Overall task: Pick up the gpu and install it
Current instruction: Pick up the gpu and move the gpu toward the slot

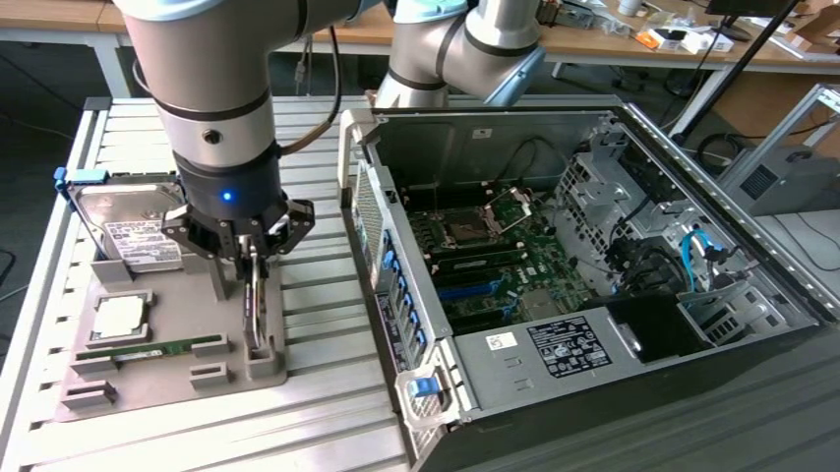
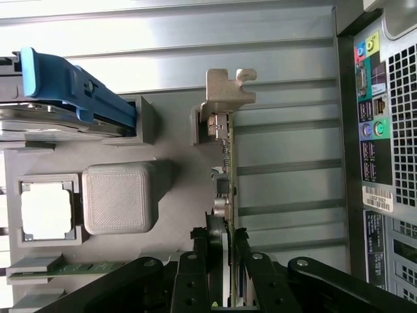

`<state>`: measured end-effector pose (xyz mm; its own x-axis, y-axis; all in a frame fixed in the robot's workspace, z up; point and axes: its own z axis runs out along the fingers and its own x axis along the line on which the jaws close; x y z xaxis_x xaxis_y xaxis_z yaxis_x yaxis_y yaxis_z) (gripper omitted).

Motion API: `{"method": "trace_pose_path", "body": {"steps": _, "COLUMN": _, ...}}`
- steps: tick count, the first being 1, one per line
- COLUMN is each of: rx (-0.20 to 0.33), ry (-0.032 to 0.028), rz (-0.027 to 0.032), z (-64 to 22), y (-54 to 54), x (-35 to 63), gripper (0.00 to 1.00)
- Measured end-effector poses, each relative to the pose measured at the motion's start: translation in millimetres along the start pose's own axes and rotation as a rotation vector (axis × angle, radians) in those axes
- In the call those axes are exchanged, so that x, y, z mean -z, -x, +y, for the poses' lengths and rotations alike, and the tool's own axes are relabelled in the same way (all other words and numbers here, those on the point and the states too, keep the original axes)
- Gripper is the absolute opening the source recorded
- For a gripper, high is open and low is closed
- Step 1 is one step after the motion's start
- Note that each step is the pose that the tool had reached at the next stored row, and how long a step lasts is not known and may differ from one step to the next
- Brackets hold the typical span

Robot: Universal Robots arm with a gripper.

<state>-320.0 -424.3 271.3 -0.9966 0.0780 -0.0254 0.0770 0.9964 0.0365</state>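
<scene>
Robotics lab — UR arm (image 1: pixel 216 98), open PC case (image 1: pixel 459 147), slatted bench (image 1: pixel 329 393), cluttered desks (image 1: pixel 604 44)

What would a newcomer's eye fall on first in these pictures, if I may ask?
First, the big grey arm, its gripper closed on the thin gpu standing on edge in the grey holder tray at the exterior view's left. Then the open computer case at that view's right, its motherboard bared.

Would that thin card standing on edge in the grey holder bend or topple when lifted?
Probably stiff: the gpu looks like a flat circuit board. Likely light, being so thin. Standing on edge, it could topple once out of the grey holder.
</scene>
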Motion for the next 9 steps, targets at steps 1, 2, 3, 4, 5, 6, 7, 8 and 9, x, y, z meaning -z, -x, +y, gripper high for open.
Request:
{"method": "trace_pose_path", "body": {"steps": 1, "rx": 0.000, "ry": -0.0001, "rz": 0.0000, "z": 0.0, "y": 0.0, "x": 0.4, "gripper": 0.27}}
{"method": "trace_pose_path", "body": {"steps": 2, "rx": 0.000, "ry": 0.0000, "rz": 0.0000, "z": 0.0, "y": 0.0, "x": 0.8, "gripper": 0.27}}
{"method": "trace_pose_path", "body": {"steps": 3, "rx": 0.000, "ry": 0.0000, "rz": 0.0000, "z": 0.0, "y": 0.0, "x": 1.1, "gripper": 0.27}}
{"method": "trace_pose_path", "body": {"steps": 4, "rx": 0.000, "ry": 0.0000, "rz": 0.0000, "z": 0.0, "y": 0.0, "x": 1.5, "gripper": 0.27}}
{"method": "trace_pose_path", "body": {"steps": 5, "rx": 0.000, "ry": 0.0001, "rz": 0.0000, "z": 0.1, "y": 0.0, "x": 1.8, "gripper": 0.27}}
{"method": "trace_pose_path", "body": {"steps": 6, "rx": 0.000, "ry": 0.0001, "rz": 0.0000, "z": 0.1, "y": 0.1, "x": 2.2, "gripper": 0.27}}
{"method": "trace_pose_path", "body": {"steps": 7, "rx": 0.000, "ry": 0.0001, "rz": -0.0001, "z": 0.1, "y": 0.1, "x": 2.4, "gripper": 0.27}}
{"method": "trace_pose_path", "body": {"steps": 8, "rx": 0.000, "ry": 0.0001, "rz": -0.0001, "z": 0.1, "y": 0.1, "x": 2.8, "gripper": 0.27}}
{"method": "trace_pose_path", "body": {"steps": 9, "rx": 0.000, "ry": 0.0001, "rz": -0.0001, "z": 0.1, "y": 0.1, "x": 3.1, "gripper": 0.27}}
